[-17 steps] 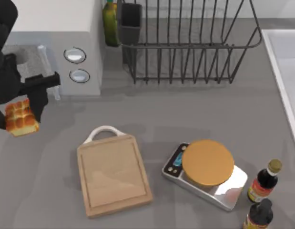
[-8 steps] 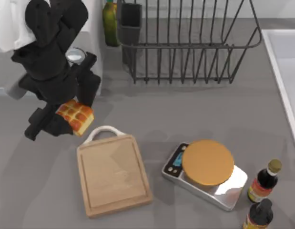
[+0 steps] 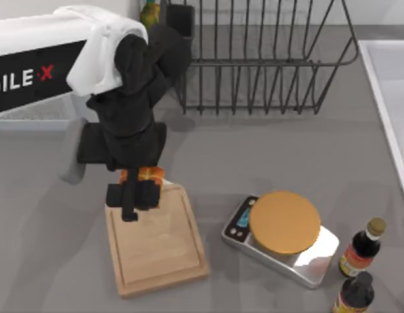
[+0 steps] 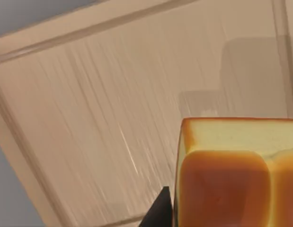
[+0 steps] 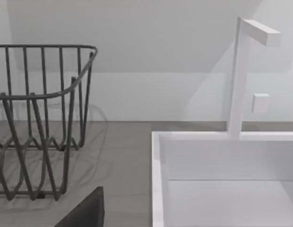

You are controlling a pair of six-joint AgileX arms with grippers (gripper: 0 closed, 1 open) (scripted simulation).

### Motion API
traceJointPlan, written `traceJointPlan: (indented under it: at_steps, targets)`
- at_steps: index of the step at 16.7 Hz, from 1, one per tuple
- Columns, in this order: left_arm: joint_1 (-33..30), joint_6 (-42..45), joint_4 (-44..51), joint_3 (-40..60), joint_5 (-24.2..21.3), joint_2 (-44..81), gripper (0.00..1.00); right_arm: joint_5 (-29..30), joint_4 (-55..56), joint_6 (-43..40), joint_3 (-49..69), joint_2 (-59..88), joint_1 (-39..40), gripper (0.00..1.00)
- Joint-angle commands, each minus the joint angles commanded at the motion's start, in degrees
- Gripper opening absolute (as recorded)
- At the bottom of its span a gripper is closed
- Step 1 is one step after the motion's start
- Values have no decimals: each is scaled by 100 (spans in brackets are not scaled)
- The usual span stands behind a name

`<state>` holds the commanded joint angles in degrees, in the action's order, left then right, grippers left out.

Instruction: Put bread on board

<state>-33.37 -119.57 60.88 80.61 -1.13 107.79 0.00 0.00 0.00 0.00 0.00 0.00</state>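
Above the board's (image 3: 159,251) far end, left gripper (image 3: 138,193) clasping bread (image 3: 144,174)

Even, soft light throughout; faint shadows lie on the board (image 3: 164,251) and grey table (image 3: 267,156).

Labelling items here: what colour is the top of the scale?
Orange-tan, a plain round disc on the silver scale, clearest in the top view.

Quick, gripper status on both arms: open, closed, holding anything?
Left gripper: closed on the small golden-orange block of pull-apart bread, above the light wooden cutting board near its handle end.
Right gripper: cannot be told.
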Motion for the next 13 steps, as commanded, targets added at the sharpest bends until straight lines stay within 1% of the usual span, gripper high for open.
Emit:
traceJointPlan:
  at_steps: [2, 4, 13]
  targets:
    - [-120, -395, 11, -12, 61, 106, 0, 0, 0, 0, 0, 0, 0, 100]
    - [-166, -551, 15, -20, 88, 151, 0, 0, 0, 0, 0, 0, 0, 100]
    - [-140, -531, -138, -95, 82, 141, 0, 0, 0, 0, 0, 0, 0, 100]
